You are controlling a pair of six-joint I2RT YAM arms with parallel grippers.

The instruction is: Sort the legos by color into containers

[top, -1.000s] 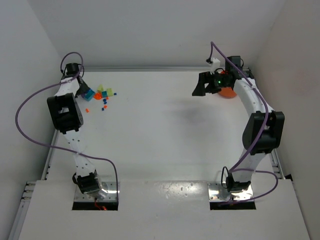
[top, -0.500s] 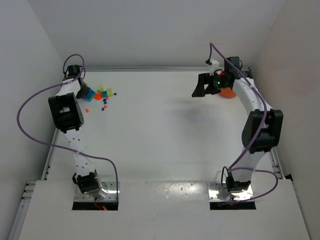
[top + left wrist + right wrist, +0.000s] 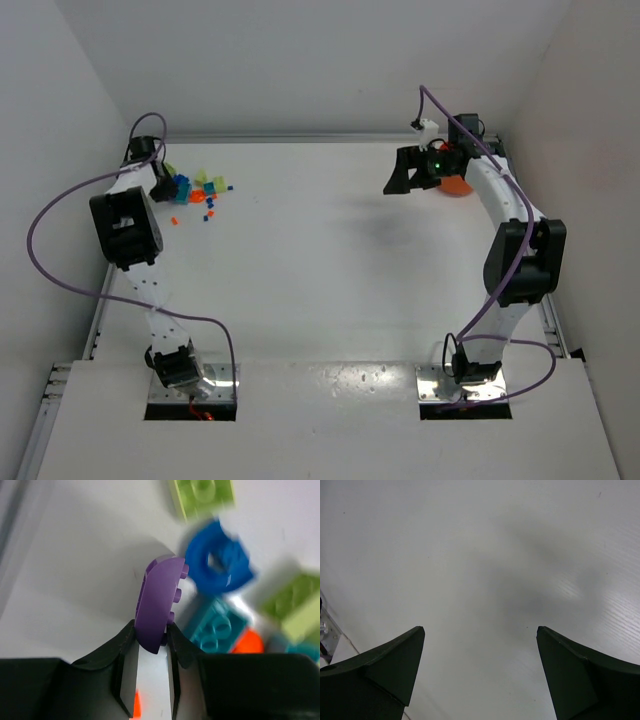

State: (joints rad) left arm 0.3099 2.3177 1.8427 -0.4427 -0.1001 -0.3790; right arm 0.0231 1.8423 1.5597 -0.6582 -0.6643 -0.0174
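Glossy smooth plastic on purple lego [image 3: 159, 597]; table [image 3: 470, 555] matt, faintly streaked.

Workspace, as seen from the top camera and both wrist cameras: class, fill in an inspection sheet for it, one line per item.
Surface: white table, bare across the middle.
Job's things: loose bricks in blue, green, teal and orange-red, clustered at the far left; one purple brick is gripped; the orange bowl at the far right is mostly hidden behind the right arm.
Clutter: nothing seen.
Grippers: left tool is shut on the purple brick; right tool is open over bare table.
Cables: purple cables loop along both arms, away from the bricks.
Surroundings: plain white walls on three sides.
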